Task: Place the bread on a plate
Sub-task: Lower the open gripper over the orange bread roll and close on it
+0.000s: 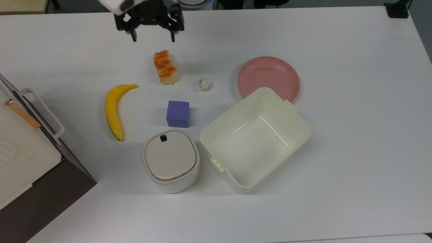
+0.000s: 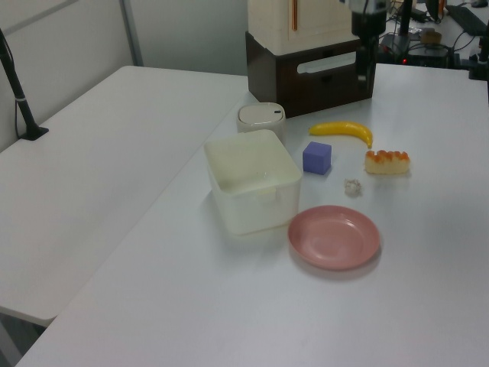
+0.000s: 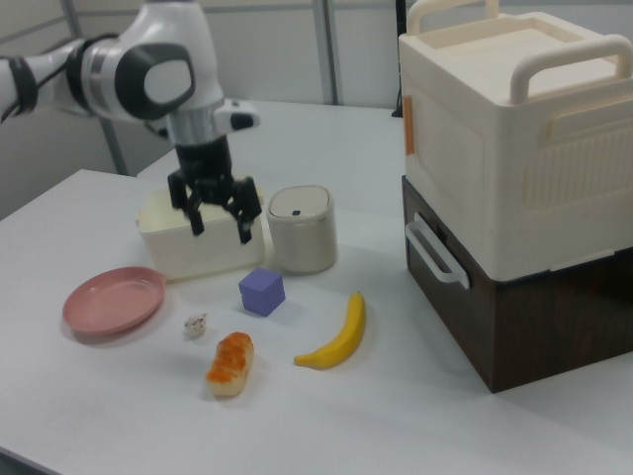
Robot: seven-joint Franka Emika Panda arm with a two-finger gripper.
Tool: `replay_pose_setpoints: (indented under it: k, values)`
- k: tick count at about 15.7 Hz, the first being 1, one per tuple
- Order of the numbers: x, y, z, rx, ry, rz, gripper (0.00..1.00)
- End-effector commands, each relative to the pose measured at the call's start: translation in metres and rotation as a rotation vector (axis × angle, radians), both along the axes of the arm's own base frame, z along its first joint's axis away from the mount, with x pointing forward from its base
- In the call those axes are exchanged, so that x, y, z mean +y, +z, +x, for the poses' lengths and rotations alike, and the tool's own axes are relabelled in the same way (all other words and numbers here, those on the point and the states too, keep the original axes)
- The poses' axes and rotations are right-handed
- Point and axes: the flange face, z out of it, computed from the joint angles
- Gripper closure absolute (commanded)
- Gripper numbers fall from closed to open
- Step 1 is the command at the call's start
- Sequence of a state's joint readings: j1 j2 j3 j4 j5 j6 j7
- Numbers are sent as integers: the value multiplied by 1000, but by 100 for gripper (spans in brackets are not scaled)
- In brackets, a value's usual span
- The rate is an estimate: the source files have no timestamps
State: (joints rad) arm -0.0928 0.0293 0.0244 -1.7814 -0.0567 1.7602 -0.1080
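Above the table, claw hangs spread and empty, just short of the bread; plate sits apart, touching the tub.

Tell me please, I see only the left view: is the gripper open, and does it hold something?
Observer: The top view shows the gripper open and empty, with its two fingers spread wide.
Operator: Is it over the bread?
Observer: Not yet. In the top view the bread lies apart from the fingertips, lower in the picture.
Operator: How high is the gripper?
Observer: The right view shows it hanging clear above the table, fingers pointing down and touching nothing.
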Motion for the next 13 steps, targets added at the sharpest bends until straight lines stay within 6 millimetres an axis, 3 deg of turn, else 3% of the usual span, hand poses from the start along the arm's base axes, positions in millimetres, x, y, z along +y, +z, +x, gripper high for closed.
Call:
replay_pose_setpoints:
  k: [1, 5, 10, 13]
  values:
    - [24, -40, -27, 19, 83, -53, 0]
    - [41, -84, -39, 53, 140, -78, 0]
    - [35, -137, -58, 164, 164, -113, 0]
    - [17, -148, -58, 183, 136, -109, 0]
